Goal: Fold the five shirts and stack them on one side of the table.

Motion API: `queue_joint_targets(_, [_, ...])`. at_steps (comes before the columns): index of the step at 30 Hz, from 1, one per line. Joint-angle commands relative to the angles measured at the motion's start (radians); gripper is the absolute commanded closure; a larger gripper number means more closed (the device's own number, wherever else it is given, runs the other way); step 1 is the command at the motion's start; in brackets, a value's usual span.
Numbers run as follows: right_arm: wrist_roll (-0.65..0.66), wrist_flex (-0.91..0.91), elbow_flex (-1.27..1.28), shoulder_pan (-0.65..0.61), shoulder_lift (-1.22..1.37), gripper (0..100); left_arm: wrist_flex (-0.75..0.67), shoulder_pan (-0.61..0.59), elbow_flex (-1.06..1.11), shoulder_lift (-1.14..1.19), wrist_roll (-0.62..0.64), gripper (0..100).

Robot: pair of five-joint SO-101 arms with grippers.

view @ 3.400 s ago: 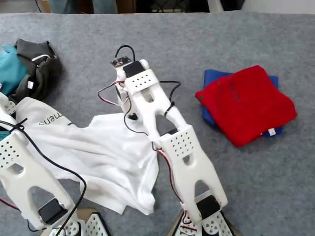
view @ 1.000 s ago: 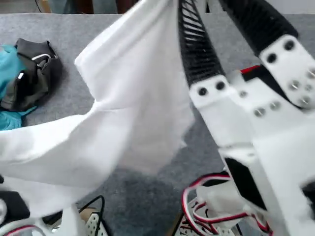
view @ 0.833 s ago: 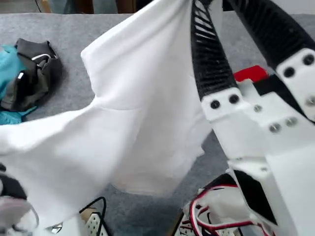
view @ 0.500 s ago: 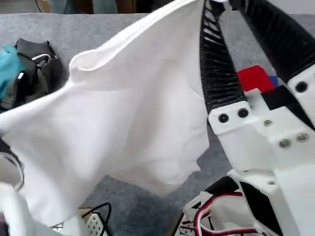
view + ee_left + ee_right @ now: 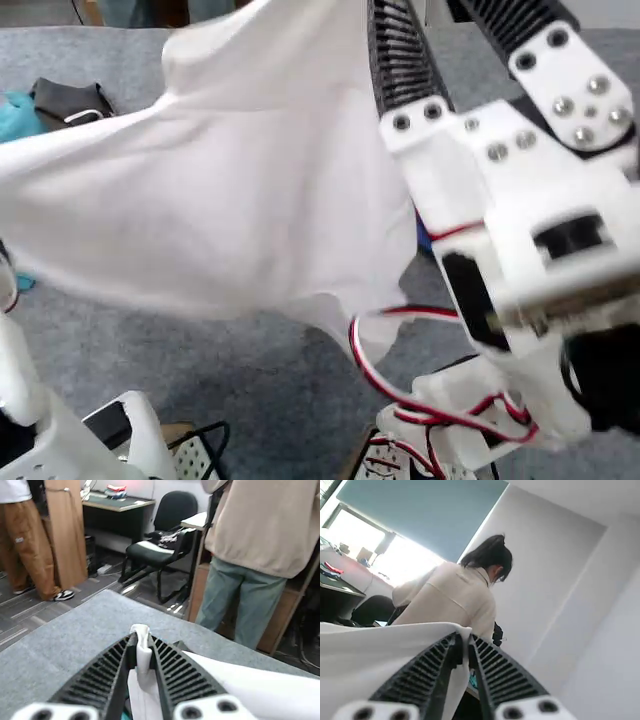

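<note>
A white shirt [image 5: 220, 170] hangs in the air above the table, stretched out between both arms. In the right wrist view my right gripper [image 5: 462, 644] is shut on one edge of the white shirt [image 5: 375, 665]. Its black ribbed fingers [image 5: 400, 55] rise close to the high camera at the cloth's upper right. My left gripper [image 5: 142, 647] is shut on another edge, and the white shirt [image 5: 250, 685] trails away from it. The left arm's base [image 5: 45, 430] stands at the lower left. A dark grey shirt [image 5: 68, 100] and a teal shirt [image 5: 14, 112] lie crumpled at the far left.
The grey felt table [image 5: 200, 370] shows below the hanging cloth. The right arm's white body and red wires [image 5: 500, 300] cover the table's right side, with a sliver of blue cloth [image 5: 424, 240] beside them. A person stands beyond the far table edge [image 5: 250, 540].
The white shirt lay flat on the table 3.4 s ago and is now up in the air. In the last second its left side rose and the cloth stretched wider.
</note>
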Motion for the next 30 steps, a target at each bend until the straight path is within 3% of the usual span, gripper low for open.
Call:
queue_joint_targets(1, [0.002, -0.037, 0.056, 0.055, -0.007, 98.5, -0.043, 0.070, -0.038, 0.006, -0.008, 97])
queue_joint_targets(9, [0.008, -0.083, 0.079, 0.164, -0.018, 98.5, 0.180, 0.077, -0.137, -0.005, -0.037, 97])
queue_joint_targets(15, [0.014, -0.046, -0.036, 0.173, -0.088, 98.5, 0.436, 0.077, -0.398, -0.005, -0.081, 97])
queue_joint_targets(19, [0.100, 0.028, -0.041, 0.173, -0.179, 98.5, 0.563, 0.082, -0.573, -0.005, -0.081, 97])
queue_joint_targets(25, [0.121, 0.161, 0.064, 0.176, -0.189, 98.5, 0.586, 0.087, -0.584, -0.005, -0.051, 97])
queue_joint_targets(28, [0.114, 0.184, 0.229, 0.178, -0.128, 98.5, 0.562, 0.088, -0.475, 0.005, -0.026, 97])
queue_joint_targets(30, [0.114, 0.146, 0.358, 0.178, -0.068, 98.5, 0.453, 0.096, -0.312, 0.005, -0.025, 97])
